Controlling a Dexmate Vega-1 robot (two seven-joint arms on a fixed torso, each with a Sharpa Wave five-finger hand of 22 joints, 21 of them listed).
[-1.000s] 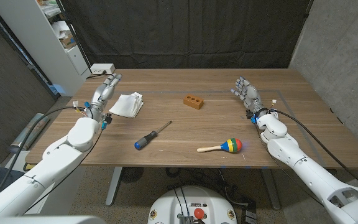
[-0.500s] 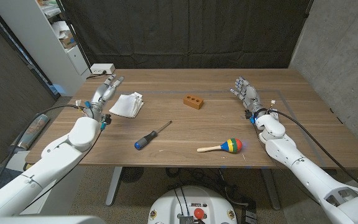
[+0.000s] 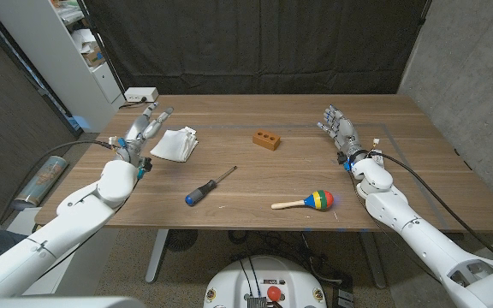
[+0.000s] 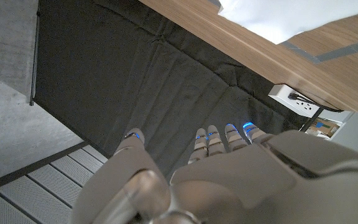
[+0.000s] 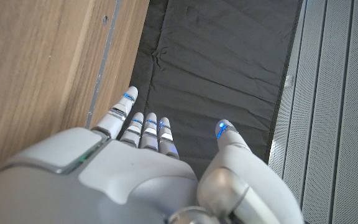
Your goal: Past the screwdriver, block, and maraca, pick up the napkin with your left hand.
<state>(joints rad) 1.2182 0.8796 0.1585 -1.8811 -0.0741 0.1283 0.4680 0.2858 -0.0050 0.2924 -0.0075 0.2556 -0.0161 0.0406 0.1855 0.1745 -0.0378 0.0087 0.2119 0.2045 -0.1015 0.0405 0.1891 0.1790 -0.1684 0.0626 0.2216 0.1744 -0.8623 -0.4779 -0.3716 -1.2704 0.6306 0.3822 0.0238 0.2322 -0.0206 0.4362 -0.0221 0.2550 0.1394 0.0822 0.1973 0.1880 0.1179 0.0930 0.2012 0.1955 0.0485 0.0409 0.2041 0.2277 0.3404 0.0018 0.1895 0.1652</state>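
- Napkin (image 3: 175, 144): white, folded, lying on the worktop (image 3: 255, 184) at its far left.
- Left hand (image 3: 142, 127): just beside the napkin, fingers apart, empty.
- Screwdriver (image 3: 209, 186), block (image 3: 266, 139), maraca (image 3: 306, 202): mid-worktop.
- Right hand (image 3: 339, 128): far right, fingers spread, empty.

The napkin (image 3: 175, 144) lies near the table's (image 3: 255, 184) left edge, the block (image 3: 266, 139) mid-table. Toward the front edge lie the screwdriver (image 3: 209, 186) and, to its right, the maraca (image 3: 305, 202).
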